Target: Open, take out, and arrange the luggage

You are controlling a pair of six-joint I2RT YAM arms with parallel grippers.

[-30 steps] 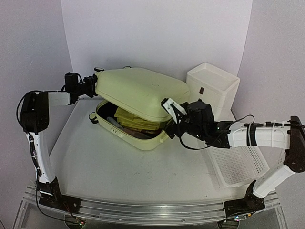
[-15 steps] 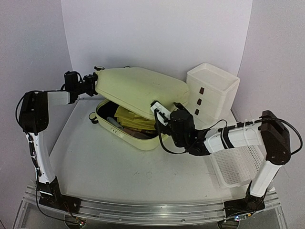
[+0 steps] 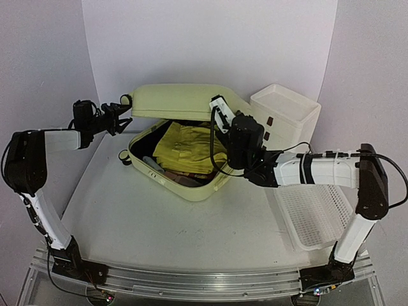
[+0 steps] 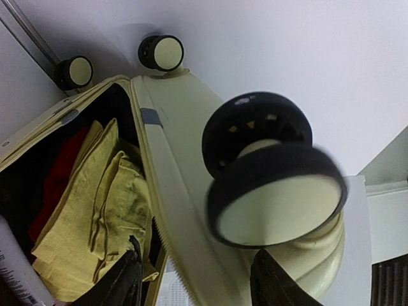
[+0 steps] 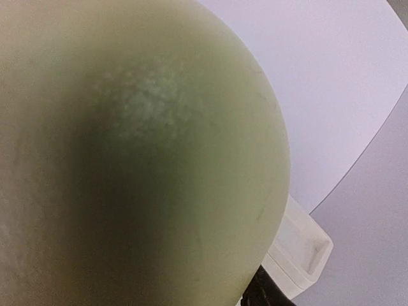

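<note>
The pale yellow-green luggage (image 3: 185, 185) lies open at the back of the table, its lid (image 3: 182, 102) raised and tilted toward the back wall. Folded yellow cloth (image 3: 185, 143) and something red (image 4: 54, 185) fill the base. My left gripper (image 3: 118, 115) is part open at the lid's left corner, its fingers (image 4: 274, 284) straddling the rim below a black caster wheel (image 4: 274, 172). My right gripper (image 3: 220, 113) is pressed against the lid's right front edge. The lid's shell (image 5: 140, 159) fills the right wrist view, and only one dark fingertip (image 5: 264, 293) shows.
A white three-drawer box (image 3: 284, 118) stands just right of the luggage, close to the right arm. A white mesh basket (image 3: 319, 217) lies at the front right. The back wall is close behind the raised lid. A white tube (image 4: 16, 268) lies inside the case.
The lid has swung up from nearly covering the base to raised, baring the clothes. The right gripper moved from the case's right side up to the lid edge. The left gripper shifted left.
</note>
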